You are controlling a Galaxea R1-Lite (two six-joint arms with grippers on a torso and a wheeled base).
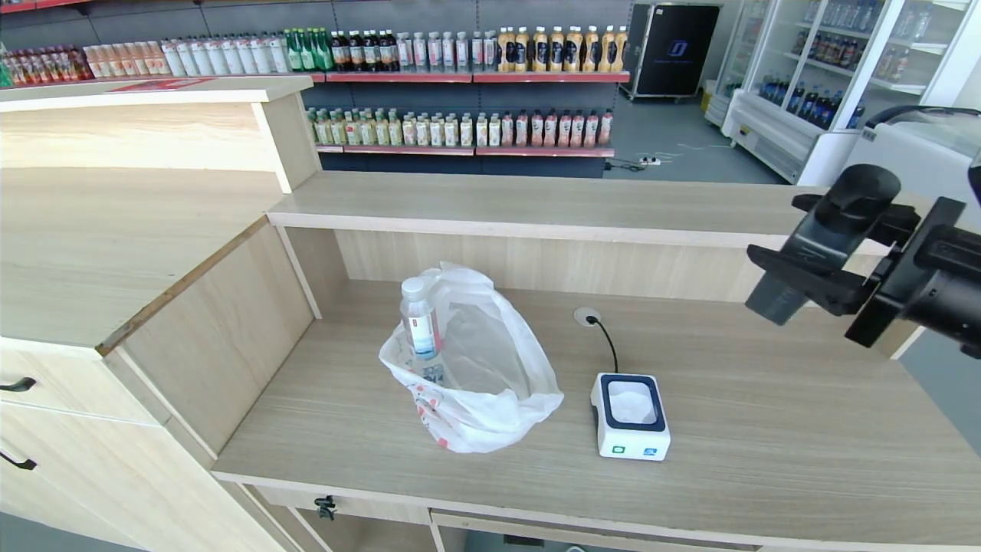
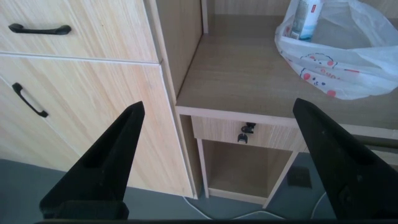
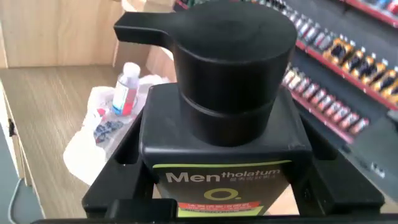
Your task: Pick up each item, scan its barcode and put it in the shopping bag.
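Clamped in the right hand, the black pump bottle hangs above the worktop's right end, well apart from the scanner, so scanning and bagging it seem left, while a water bottle already stands in the shopping bag and the left hand is spread empty.

A light wood-grain bench has a raised ledge along its far side and a taller pale wooden cabinet on its left, whose drawer fronts carry black bar handles; a small black key sits in the drawer lock under the bench's front edge. Behind, red-edged store shelves hold rows of drink bottles, with a black upright case, a glass-door refrigerator to the right and a white power strip on the grey floor.
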